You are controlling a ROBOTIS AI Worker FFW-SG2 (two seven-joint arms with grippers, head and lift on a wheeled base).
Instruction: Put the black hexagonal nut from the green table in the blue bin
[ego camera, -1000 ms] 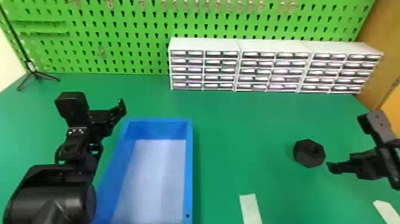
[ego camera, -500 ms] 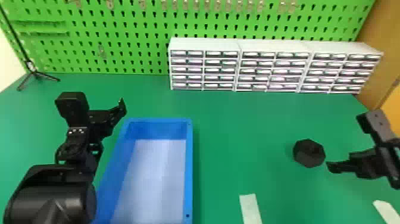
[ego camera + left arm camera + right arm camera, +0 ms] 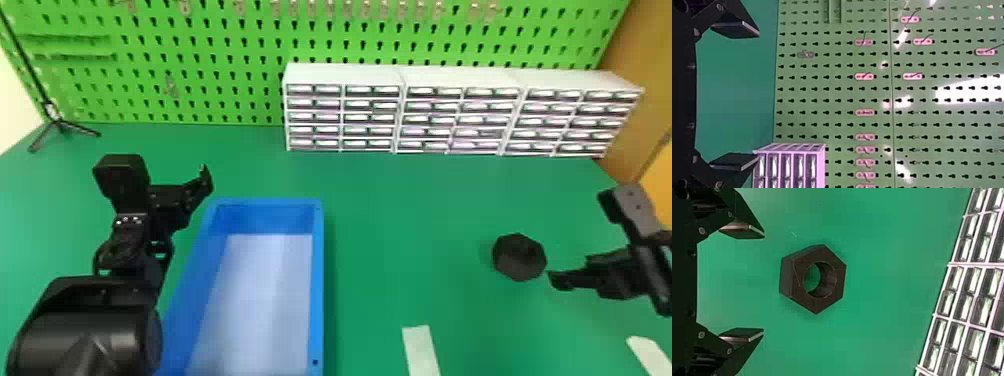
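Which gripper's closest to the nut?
The right gripper: it is open just short of the nut, while the left gripper is by the blue bin.

In the head view, the right gripper (image 3: 580,239) has shifted very slightly over the table (image 3: 410,225), toward the robot's left and a touch forward, since the earliest picture.

The gripper (image 3: 755,96) gapes before a green pegboard (image 3: 836,90).

Pegboard (image 3: 215,65), green, behind the tabletop (image 3: 400,215); drawer cabinets (image 3: 345,75), white, along its far edge; tripod (image 3: 59,123), black, far left corner.
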